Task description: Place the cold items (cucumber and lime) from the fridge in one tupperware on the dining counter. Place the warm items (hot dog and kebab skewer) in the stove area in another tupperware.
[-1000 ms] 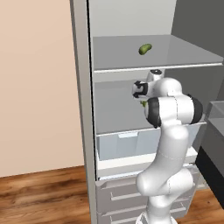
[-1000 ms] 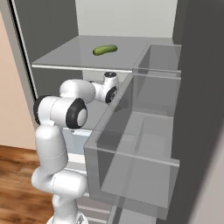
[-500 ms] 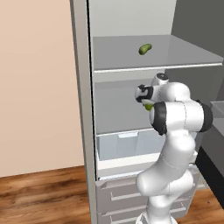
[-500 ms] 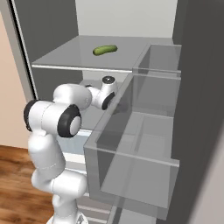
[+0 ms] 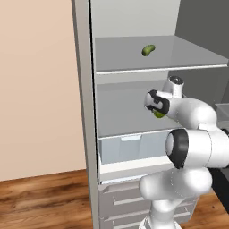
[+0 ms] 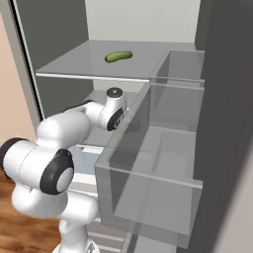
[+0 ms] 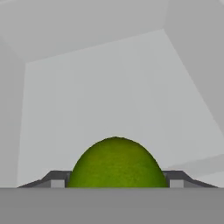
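The lime (image 7: pixel 116 162) is sitting between the two dark fingertips (image 7: pixel 54 178) of the claw (image 7: pixel 114 181), rising as a green dome at 6 o'clock in the hand view, with a tip pressing at each flank. In the left base view the lime (image 5: pixel 159 114) is peeking out as a green patch just below the hand, at about 3 o'clock from the frame's middle, inside the fridge (image 5: pixel 85 112) under the upper shelf. The claw is standing about half open and looks to be clamping the lime across its width; whether the lime is lifted off the shelf or resting on it, I cannot tell.

The cucumber (image 5: pixel 148 49) is lying on the upper shelf (image 5: pixel 134 67), at 12 o'clock from the hand and well apart from it; in the right base view the cucumber (image 6: pixel 118 56) is lying at 12 o'clock above the wrist, untouched.

The step in hand appears to be fetching the lime, the first of the cold items. The next move is calling for drawing the arm straight back out of the compartment, keeping clear of the shelf overhead and of the clear door bins (image 6: pixel 163 163) at 3 o'clock in the right base view, and then carrying the lime to a tupperware on the dining counter. The cucumber is waiting for a second trip.
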